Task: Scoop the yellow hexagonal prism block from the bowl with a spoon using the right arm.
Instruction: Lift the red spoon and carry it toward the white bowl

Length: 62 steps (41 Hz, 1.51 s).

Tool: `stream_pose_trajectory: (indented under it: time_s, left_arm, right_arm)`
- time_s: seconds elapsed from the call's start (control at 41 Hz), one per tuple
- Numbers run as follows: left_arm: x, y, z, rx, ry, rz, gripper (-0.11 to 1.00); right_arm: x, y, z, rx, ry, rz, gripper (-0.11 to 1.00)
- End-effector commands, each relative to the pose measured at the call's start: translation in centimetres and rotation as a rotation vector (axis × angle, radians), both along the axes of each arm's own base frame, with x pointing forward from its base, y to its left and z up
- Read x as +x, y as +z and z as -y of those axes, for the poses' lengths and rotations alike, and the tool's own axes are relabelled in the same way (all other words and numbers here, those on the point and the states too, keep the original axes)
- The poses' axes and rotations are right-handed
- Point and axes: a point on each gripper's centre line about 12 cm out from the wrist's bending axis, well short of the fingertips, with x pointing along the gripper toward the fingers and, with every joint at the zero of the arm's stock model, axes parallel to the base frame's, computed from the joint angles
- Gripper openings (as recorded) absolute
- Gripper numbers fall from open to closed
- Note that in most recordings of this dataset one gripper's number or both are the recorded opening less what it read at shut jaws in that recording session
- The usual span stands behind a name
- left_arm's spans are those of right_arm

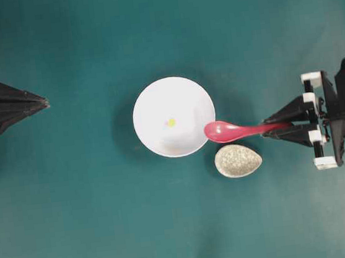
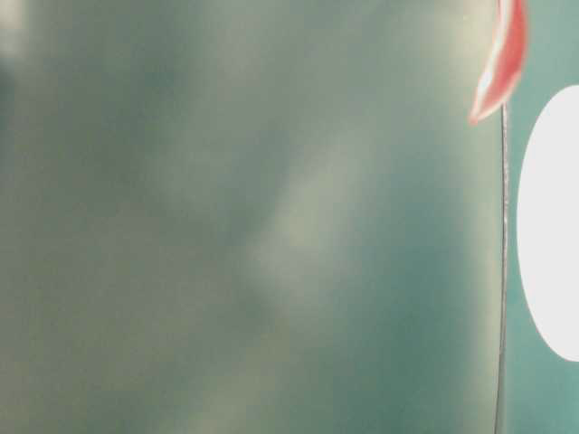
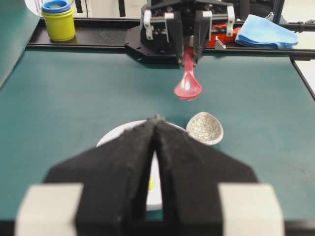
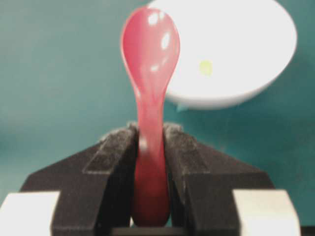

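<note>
Teal mat (image 1: pixel 75 208) underlies everything; right jaws grip spoon (image 1: pixel 235 130), left jaws closed.

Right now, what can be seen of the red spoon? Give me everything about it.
The spoon is a glossy red-pink soup spoon, ceramic or plastic by its look, with an oval scoop and a short straight handle. The right end effector is shut on the handle, whose end sits between the padded fingers. It is lifted off the table, scoop forward. From overhead the scoop overlaps the right rim of the bowl, just above the speckled spoon rest. The scoop is empty and seems to touch nothing else.
</note>
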Motion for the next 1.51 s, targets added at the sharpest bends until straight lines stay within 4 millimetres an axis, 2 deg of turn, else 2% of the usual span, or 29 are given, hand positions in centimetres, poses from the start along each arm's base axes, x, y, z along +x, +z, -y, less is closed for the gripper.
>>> stream_pose_trajectory:
  time_s: [0.0, 0.122, 0.293, 0.634, 0.975, 1.487]
  left_arm:
    - [0.2, 0.9, 0.0, 0.002, 0.001, 0.024, 0.04]
    - [0.2, 0.8, 0.0, 0.001, 0.001, 0.020, 0.04]
    - [0.2, 0.8, 0.0, 0.002, 0.001, 0.020, 0.04]
    - [0.3, 0.8, 0.0, 0.002, 0.001, 0.020, 0.04]
    - [0.3, 0.8, 0.0, 0.000, 0.001, 0.018, 0.04]
    - [0.3, 0.8, 0.0, 0.002, 0.001, 0.018, 0.04]
  right_arm:
    - [1.0, 2.5, 0.9, -0.002, 0.000, 0.015, 0.23]
    - [1.7, 4.4, 2.3, -0.003, 0.012, -0.035, 0.23]
    - [2.5, 6.2, 3.9, 0.045, 0.026, -0.125, 0.23]
    - [4.0, 8.2, 5.6, 0.119, 0.100, -0.298, 0.23]
    - [7.3, 8.0, 6.5, 0.079, 0.184, -0.480, 0.23]
    - [11.2, 6.8, 7.9, 0.090, 0.185, -0.701, 0.23]
